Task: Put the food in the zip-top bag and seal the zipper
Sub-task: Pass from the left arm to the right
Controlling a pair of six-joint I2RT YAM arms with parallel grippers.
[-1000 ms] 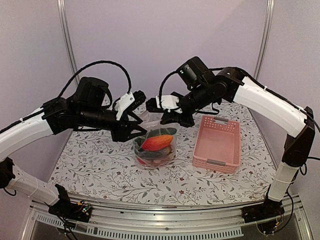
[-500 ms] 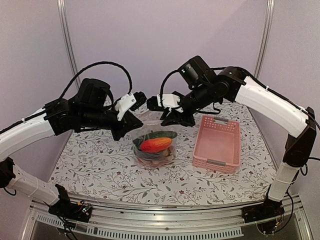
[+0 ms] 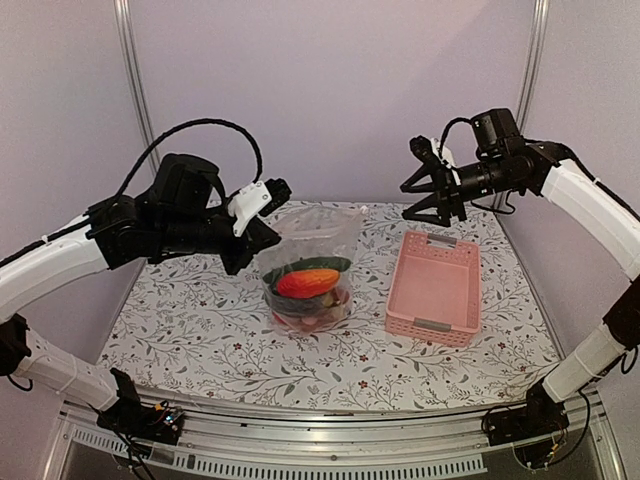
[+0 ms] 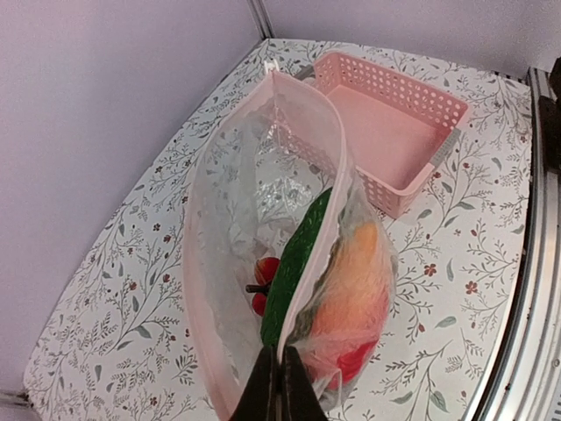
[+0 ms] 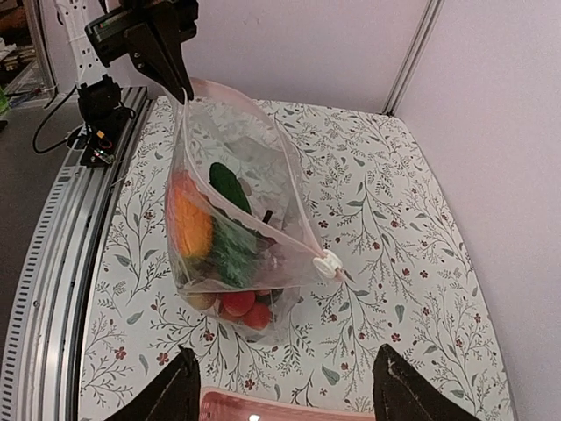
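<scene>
The clear zip-top bag (image 3: 312, 262) stands on the table with its mouth gaping open. Inside lie the food items: a red-orange pepper (image 3: 308, 283), a green cucumber (image 4: 294, 263) and red fruits (image 5: 245, 307) at the bottom. My left gripper (image 3: 268, 235) is shut on the near end of the bag's mouth edge (image 4: 280, 386) and holds it up. The zipper's white slider (image 5: 329, 263) sits at the bag's far end, and the zipper is unsealed. Apart from the bag, my right gripper (image 3: 410, 183) hangs open and empty above the far end of the pink basket (image 3: 435, 290).
The pink slotted basket (image 4: 390, 140) holds nothing and lies right of the bag; its rim (image 5: 263, 412) shows just under my right fingers. A flowered cloth (image 3: 200, 330) covers the table. Walls close in at the back and on both sides.
My right gripper let go of the bag, opened and drew back to the right. My left gripper shut on the bag's mouth edge and now holds it up.
</scene>
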